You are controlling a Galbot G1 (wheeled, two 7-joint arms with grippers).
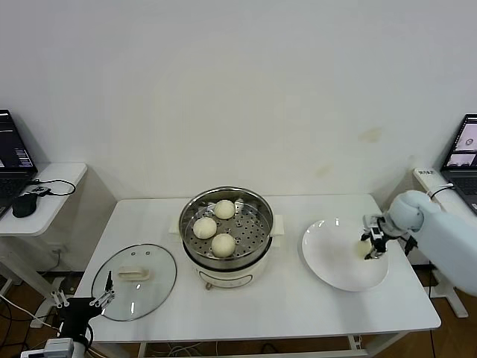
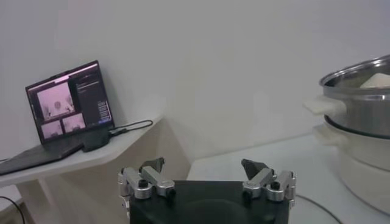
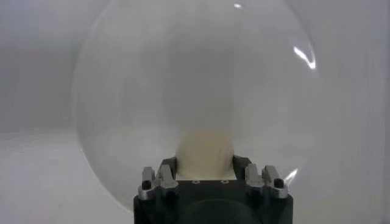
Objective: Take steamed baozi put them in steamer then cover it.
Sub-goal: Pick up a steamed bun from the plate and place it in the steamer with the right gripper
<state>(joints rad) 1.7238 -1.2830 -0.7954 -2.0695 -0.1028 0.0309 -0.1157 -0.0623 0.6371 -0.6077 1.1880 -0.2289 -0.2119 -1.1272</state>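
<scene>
Step in hand: picking the fourth bun. Three buns sat in the steamer. Right pincer was down over the plate, right of the steamer, fingers closed around the last bun. Left pincer idled wide open and empty, left of the steamer by the lid. Next, I'd judge: lift, carry to the steamer's free spot, release, then the lid.

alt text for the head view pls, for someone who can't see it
The right gripper closes on the last baozi on a white plate. Three baozi sit in the steamer mid-table; its glass lid lies near the idle left gripper.
</scene>
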